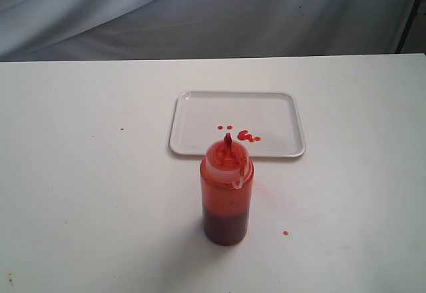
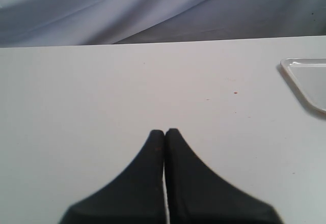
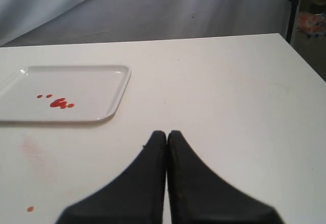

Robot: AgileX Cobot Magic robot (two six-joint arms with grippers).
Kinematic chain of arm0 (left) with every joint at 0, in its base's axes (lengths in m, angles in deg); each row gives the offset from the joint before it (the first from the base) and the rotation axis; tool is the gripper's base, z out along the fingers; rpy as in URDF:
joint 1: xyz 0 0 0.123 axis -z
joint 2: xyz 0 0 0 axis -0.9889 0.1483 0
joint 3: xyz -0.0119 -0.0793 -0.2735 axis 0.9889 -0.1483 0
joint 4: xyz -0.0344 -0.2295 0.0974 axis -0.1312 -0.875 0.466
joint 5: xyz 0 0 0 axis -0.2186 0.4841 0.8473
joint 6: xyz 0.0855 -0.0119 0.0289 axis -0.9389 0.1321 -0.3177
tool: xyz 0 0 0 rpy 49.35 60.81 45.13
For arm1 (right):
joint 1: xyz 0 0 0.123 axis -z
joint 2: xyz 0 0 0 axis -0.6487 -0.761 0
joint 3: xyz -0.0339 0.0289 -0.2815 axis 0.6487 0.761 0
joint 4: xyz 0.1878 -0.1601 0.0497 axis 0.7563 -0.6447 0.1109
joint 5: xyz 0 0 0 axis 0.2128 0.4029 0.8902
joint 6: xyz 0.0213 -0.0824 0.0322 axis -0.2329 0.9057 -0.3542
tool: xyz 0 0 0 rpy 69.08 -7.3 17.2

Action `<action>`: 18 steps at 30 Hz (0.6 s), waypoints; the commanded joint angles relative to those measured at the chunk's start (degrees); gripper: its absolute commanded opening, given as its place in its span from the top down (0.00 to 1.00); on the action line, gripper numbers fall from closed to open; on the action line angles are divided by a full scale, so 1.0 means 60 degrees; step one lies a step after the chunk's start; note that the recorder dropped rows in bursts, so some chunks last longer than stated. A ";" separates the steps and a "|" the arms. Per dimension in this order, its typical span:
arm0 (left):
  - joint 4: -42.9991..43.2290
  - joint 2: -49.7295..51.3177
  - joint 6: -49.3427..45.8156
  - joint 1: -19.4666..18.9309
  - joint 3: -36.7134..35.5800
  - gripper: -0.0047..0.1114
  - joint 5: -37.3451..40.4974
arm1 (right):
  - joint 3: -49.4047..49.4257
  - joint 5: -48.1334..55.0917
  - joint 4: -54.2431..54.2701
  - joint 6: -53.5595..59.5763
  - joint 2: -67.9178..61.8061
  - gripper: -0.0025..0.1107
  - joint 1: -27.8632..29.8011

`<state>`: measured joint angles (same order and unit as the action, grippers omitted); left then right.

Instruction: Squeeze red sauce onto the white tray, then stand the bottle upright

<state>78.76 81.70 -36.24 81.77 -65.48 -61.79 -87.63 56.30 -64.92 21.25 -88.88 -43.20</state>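
The bottle stands upright on the white table, just in front of the white tray, its red nozzle up and its cap hanging at the side. Dark red sauce fills its lower part. Small drops and a blob of red sauce lie near the tray's front edge, also visible as red sauce on the white tray in the right wrist view. A corner of the white tray shows in the left wrist view. My left gripper and right gripper are both shut, empty, over bare table. Neither appears in the exterior view.
One stray red drop lies on the table to the right of the bottle, seen as a drop in the right wrist view. A faint pink smear marks the table near it. A grey cloth backdrop hangs behind the table's far edge.
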 commanded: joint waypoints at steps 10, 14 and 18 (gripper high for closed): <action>-0.0084 -0.0044 0.0007 0.0041 -0.0051 0.96 -0.0059 | 0.0032 0.0011 0.0087 -0.0061 0.0012 0.98 0.0002; -0.0084 -0.0044 0.0007 0.0041 -0.0051 0.96 -0.0059 | 0.0032 0.0011 0.0087 -0.0061 0.0012 0.98 0.0645; -0.0084 -0.0044 0.0007 0.0041 -0.0051 0.96 -0.0059 | 0.0032 0.0011 0.0087 -0.0061 0.0012 0.98 0.0658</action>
<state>78.76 81.70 -36.24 81.77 -65.48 -61.79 -87.63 56.34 -64.74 21.12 -88.88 -39.46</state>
